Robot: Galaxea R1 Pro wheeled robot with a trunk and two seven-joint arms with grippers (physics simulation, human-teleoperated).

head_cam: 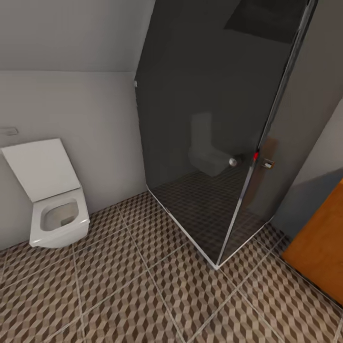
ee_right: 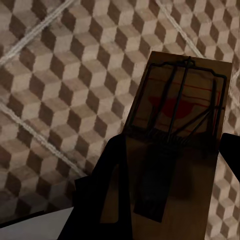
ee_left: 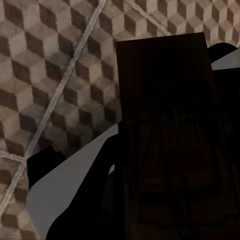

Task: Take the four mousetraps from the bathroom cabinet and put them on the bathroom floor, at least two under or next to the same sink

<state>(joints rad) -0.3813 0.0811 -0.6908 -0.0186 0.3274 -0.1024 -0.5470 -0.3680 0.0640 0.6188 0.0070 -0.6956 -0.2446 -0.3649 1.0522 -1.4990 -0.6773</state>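
The left arm's dark fingers (ee_left: 100, 200) grip a mousetrap (ee_left: 165, 115), a dark-brown flat wooden plate that sticks out beyond them, deep in shadow, its metal parts barely readable. Behind it lies the bathroom floor (ee_left: 45, 60), cube-patterned tiles with pale grout lines; whether the trap touches the floor cannot be told.

The right arm's fingers (ee_right: 112, 185) likewise hold a second mousetrap (ee_right: 180, 115), clamped on its near end. This one is better lit: a wire bar and spring show over a red mark on the wood, with the same patterned tiles behind it.

From the head camera, the floor spreads around a dark glass shower enclosure (head_cam: 214, 119). To the left of the shower, a white wall-hung toilet (head_cam: 57, 219) stands with its lid raised against the pale wall. To the right of the shower, an orange-brown wooden panel (head_cam: 321, 252) stands by the picture's edge.
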